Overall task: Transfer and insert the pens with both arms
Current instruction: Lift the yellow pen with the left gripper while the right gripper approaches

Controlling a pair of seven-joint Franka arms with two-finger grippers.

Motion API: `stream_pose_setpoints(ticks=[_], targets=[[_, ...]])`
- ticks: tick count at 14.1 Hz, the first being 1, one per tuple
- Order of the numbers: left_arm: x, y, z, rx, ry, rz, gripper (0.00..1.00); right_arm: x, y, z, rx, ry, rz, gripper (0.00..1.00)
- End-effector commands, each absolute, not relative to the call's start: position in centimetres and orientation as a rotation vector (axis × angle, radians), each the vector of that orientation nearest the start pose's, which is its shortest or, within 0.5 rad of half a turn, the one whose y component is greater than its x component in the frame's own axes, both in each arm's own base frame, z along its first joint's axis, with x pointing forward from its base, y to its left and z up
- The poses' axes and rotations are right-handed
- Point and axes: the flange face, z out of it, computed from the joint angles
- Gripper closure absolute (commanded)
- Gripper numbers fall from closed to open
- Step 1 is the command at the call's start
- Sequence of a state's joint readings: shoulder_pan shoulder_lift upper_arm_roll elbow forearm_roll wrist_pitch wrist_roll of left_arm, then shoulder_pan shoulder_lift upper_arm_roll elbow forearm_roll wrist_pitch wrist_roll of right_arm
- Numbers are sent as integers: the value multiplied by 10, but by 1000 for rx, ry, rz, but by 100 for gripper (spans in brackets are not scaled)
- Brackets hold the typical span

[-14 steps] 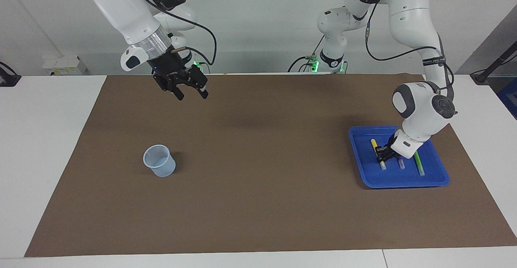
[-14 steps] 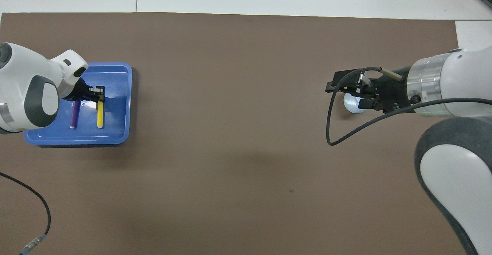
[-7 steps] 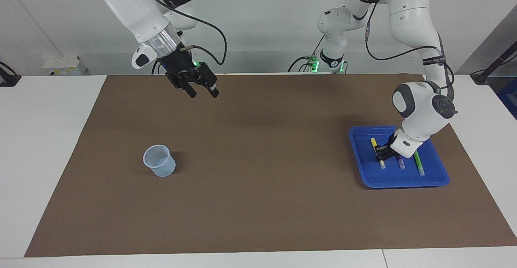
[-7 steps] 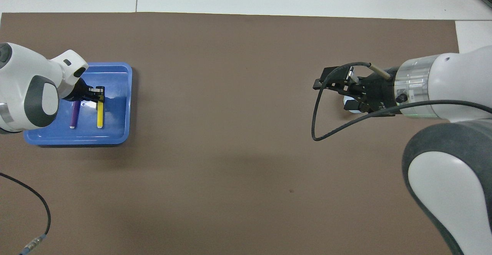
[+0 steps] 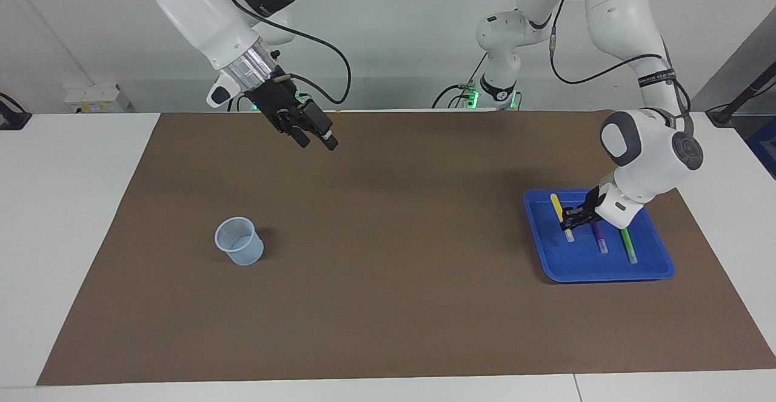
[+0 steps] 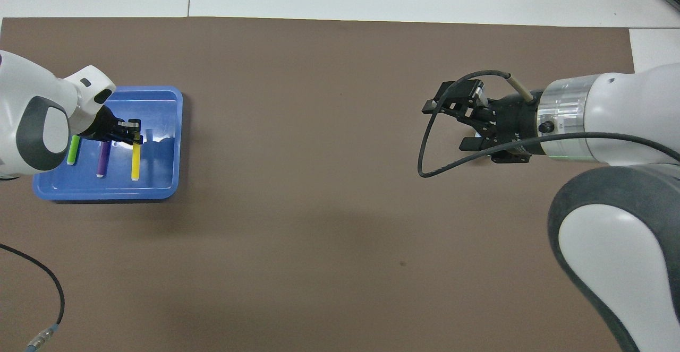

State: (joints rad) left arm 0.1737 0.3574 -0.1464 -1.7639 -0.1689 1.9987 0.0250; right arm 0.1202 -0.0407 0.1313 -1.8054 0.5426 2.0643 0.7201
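Brown paper is spread over the white bench (image 5: 73,220), and a blue tray (image 5: 658,268) is set on it toward the left arm's end. Three pens are laid side by side in the tray. The yellow pen (image 5: 556,205) is pinched by the left gripper (image 5: 571,219), whose fingertips are closed on its barrel; the pen's pale end is pointed away from the robots, and it cannot be told whether the pen is lifted clear of the tray floor. The purple pen (image 5: 599,237) is seen just beside the yellow one, partly hidden under the left arm's wrist in the facing view. The green pen (image 5: 628,245) is placed next to it, closest to the left arm's end of the bench.

A translucent cup (image 5: 239,241) is stood upright on the paper toward the right arm's end, well apart from the tray. The right gripper (image 5: 316,141) is held in the air with its fingers spread and nothing between them, and in the overhead view the cup is mostly covered by it.
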Motion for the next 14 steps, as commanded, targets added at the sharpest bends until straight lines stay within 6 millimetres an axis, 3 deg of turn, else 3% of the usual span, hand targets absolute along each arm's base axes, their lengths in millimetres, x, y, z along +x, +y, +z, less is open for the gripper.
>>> stream_pose_setpoints(ticks=[1,3,8,11,14], targets=[[627,-23,383,-3328,-316,266,100,552,174,585,-2333,907,-7,0],[628,-56,398,-3304,-507,313,100,549,184,581,-2330,907,-1,0],[620,-85,403,-3175,-1107,466,100,541,209,575,-2300,957,12,0],[615,-118,405,-3047,-1440,588,100,537,224,569,-2310,928,8,0],[604,-158,409,-2954,-1618,709,100,533,239,564,-2299,920,-19,0]])
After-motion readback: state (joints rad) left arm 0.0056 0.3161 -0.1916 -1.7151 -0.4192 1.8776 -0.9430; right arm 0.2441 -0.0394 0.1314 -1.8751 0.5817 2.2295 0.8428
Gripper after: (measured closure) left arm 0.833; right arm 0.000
